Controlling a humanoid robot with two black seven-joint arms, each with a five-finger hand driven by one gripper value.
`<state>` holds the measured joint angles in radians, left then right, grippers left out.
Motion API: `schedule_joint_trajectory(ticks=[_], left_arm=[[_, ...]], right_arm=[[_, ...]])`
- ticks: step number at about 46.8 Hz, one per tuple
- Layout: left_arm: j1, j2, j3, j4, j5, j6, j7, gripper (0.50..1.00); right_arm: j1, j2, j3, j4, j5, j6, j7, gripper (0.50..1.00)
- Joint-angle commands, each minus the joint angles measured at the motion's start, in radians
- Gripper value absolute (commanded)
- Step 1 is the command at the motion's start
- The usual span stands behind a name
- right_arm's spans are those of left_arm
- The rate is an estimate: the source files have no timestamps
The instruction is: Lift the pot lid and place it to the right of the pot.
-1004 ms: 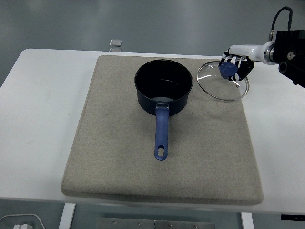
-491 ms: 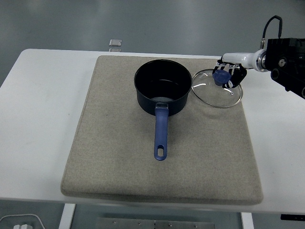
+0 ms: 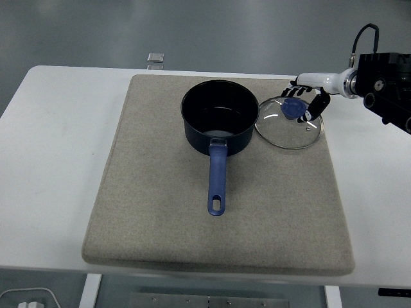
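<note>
The pot (image 3: 220, 123) is sitting open on the mat (image 3: 141, 212), its handle pointing near. Just right of it, the lid (image 3: 288, 124) is lying on the mat, close beside the pot's rim. The right hand (image 3: 307, 102) is opening its fingers around the lid's blue knob (image 3: 293, 108), reaching in from the right. Drawing away looks like the next step.
</note>
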<state>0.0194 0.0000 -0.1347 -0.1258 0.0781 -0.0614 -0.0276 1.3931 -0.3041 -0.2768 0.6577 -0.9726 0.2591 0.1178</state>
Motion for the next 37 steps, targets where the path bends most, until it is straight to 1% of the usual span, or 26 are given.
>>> schedule_joint_trajectory(ticks=[1,4,6,11,16,18,23,27,37], left_arm=[[0.0,0.0,0.0,0.0,0.0,0.0,0.0,1.0],[0.0,0.0,0.0,0.0,0.0,0.0,0.0,1.0],[0.0,0.0,0.001,0.0,0.0,0.0,0.0,1.0],[-0.001,0.0,0.001,0.0,0.0,0.0,0.0,1.0],[0.0,0.0,0.001,0.0,0.0,0.0,0.0,1.0],[-0.001,0.0,0.001,0.0,0.0,0.0,0.0,1.0],[0.0,0.0,0.001,0.0,0.0,0.0,0.0,1.0],[-0.001,0.0,0.0,0.0,0.0,0.0,0.0,1.0],[0.0,0.0,0.0,0.0,0.0,0.0,0.0,1.0]], right_arm=[[0.003,-0.001,0.004,0.0,0.0,0.0,0.002,0.86],[0.006,-0.006,0.005,0.0,0.002,0.0,0.003,0.866],[0.007,-0.007,0.011,0.0,0.008,-0.001,0.003,0.907],[0.009,-0.013,0.08,0.002,0.038,0.012,0.003,0.911],[0.009,-0.02,0.148,0.002,0.044,0.071,0.006,0.911],[0.007,-0.02,0.182,0.002,0.054,0.094,0.016,0.911],[0.001,-0.021,0.249,-0.003,0.097,0.127,0.025,0.911],[-0.002,-0.02,0.271,-0.009,0.167,0.13,0.025,0.911],[-0.016,-0.015,0.274,-0.013,0.442,0.126,0.02,0.911]])
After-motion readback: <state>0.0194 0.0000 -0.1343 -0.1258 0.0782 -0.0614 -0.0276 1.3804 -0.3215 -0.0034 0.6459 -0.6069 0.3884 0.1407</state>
